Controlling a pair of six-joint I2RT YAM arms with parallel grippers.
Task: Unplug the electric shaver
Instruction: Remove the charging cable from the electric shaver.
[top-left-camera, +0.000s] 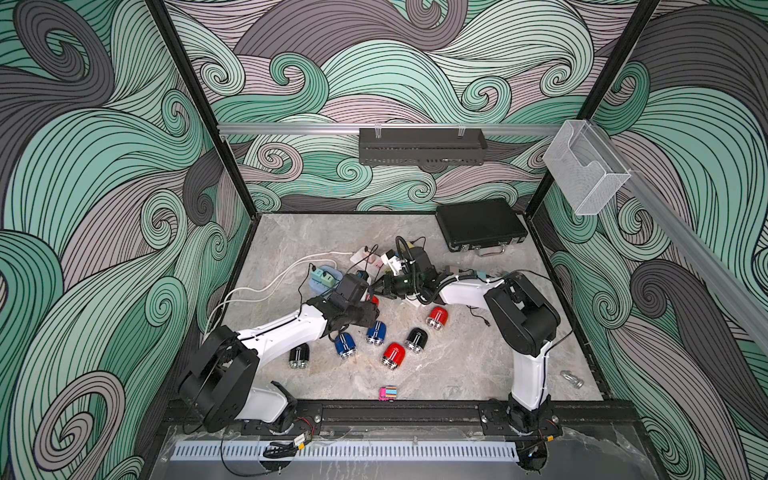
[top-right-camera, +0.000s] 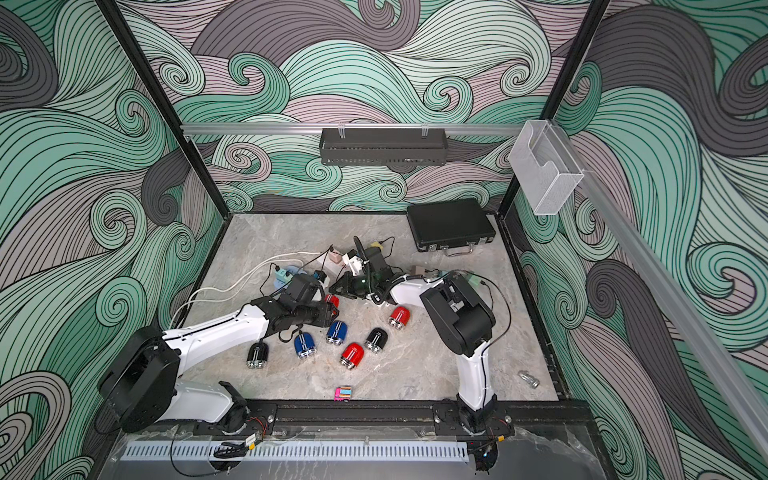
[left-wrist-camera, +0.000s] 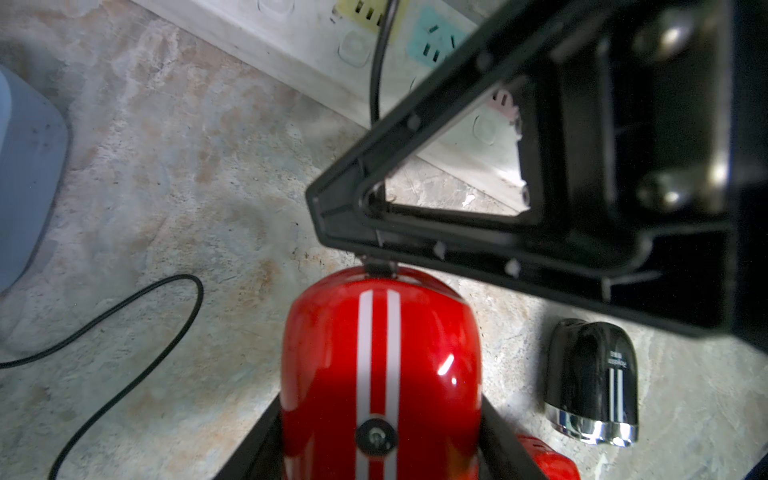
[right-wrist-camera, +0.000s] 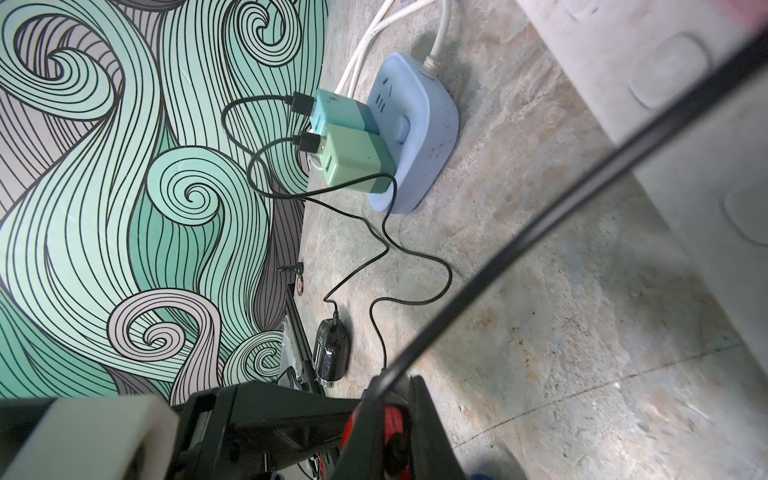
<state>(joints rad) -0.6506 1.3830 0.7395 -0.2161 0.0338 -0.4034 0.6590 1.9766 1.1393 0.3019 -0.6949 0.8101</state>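
My left gripper (left-wrist-camera: 380, 415) is shut on a red electric shaver (left-wrist-camera: 380, 353) with two white stripes, one finger on each side of its body. In both top views this shaver (top-left-camera: 372, 299) (top-right-camera: 332, 300) sits mid-table, mostly hidden by the two grippers. A small black plug (left-wrist-camera: 379, 268) enters the shaver's end. My right gripper (right-wrist-camera: 388, 390) (top-left-camera: 376, 289) comes in from the opposite side, jaws shut on that plug. Its black cable (right-wrist-camera: 540, 224) runs away taut toward the white power strip (left-wrist-camera: 299, 45).
Several loose shavers lie in front: two red (top-left-camera: 392, 354), two black (top-left-camera: 415, 338), two blue (top-left-camera: 376, 332). A blue socket block (right-wrist-camera: 419, 124) with green chargers (right-wrist-camera: 357, 162) sits left. A black case (top-left-camera: 480, 224) lies at the back right, a pink toy (top-left-camera: 387, 393) near the front.
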